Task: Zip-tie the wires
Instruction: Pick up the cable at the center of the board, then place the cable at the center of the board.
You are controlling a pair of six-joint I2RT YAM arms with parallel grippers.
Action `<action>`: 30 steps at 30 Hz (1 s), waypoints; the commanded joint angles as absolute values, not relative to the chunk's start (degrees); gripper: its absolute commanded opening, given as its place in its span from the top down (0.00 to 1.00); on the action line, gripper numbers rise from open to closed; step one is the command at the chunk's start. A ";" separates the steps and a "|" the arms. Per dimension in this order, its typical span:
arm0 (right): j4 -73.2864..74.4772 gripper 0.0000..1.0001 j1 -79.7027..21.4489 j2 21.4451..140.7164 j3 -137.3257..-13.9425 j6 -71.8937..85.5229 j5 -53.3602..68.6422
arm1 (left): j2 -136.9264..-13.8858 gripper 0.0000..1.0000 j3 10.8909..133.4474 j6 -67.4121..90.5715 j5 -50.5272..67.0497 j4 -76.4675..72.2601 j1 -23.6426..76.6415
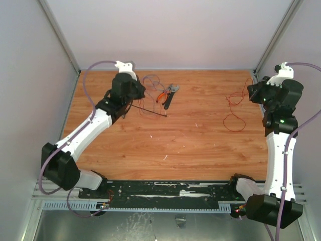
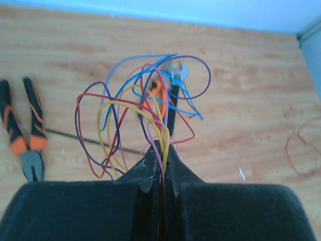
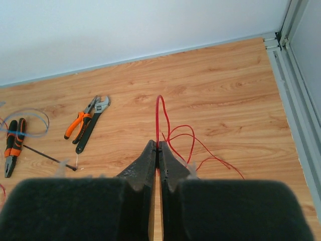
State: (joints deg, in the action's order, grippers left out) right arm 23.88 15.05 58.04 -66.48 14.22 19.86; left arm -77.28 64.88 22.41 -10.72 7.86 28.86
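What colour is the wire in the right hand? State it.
The wire is red; the right wrist view shows it best.

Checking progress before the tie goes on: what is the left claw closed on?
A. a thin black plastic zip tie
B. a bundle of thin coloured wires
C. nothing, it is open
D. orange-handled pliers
B: the left wrist view shows the left claw shut on the bundle of thin red, yellow, blue and purple wires, while the thin black plastic zip tie lies apart on the wooden table.

Top cam overlooks whole table; wrist cams low, close, facing fwd, share pliers.
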 commanded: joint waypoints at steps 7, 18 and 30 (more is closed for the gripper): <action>21.79 1.00 15.28 56.95 -66.40 14.96 22.32 | -94.10 1.00 82.95 16.89 -11.28 4.99 22.30; 21.65 1.00 15.21 56.78 -67.66 16.22 29.39 | -114.41 0.33 104.13 15.22 -9.21 9.49 17.97; 15.59 1.00 1.86 57.41 -74.27 23.03 37.79 | -89.98 0.10 79.80 17.97 -1.18 3.64 17.92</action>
